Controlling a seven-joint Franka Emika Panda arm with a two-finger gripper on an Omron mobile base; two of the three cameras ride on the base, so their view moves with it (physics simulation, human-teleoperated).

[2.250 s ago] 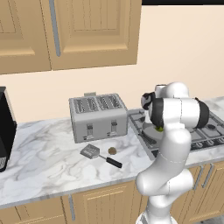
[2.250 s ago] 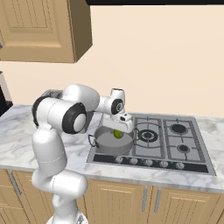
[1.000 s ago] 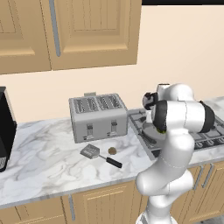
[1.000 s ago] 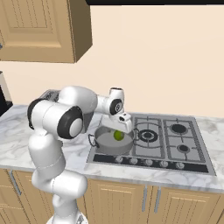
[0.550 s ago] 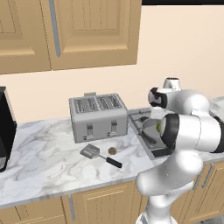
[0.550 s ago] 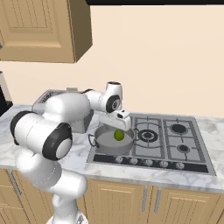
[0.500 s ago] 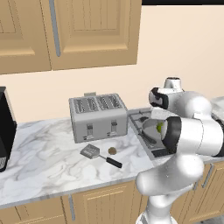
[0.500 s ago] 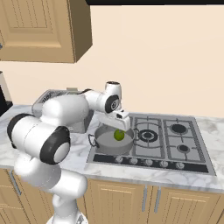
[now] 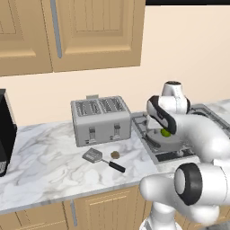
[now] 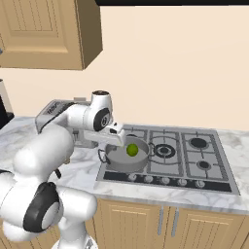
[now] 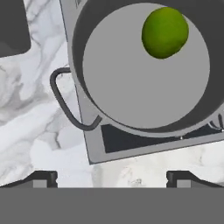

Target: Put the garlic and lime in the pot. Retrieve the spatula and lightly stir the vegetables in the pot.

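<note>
Left base view puts the garlic (image 9: pixel 115 154) on the counter in front of the toaster beside the spatula (image 9: pixel 103 160), well left of the wide-open, empty gripper (image 11: pixel 111 177) hovering over the pot (image 11: pixel 144 65), where the lime (image 11: pixel 165 32) already lies.

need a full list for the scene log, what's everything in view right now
lime: one, bright green, inside the pot
pot: one, grey, on the hob's front left burner
garlic: one, tan-brown, on the counter in front of the toaster
spatula: one, grey head with black handle, on the counter beside the garlic
toaster: one, silver, on the counter left of the hob
hob: one, grey, set in the counter
counter: one, white marble
cabinets: wooden, on the wall above
gripper: one, dark tips, open, above the pot's edge
</note>
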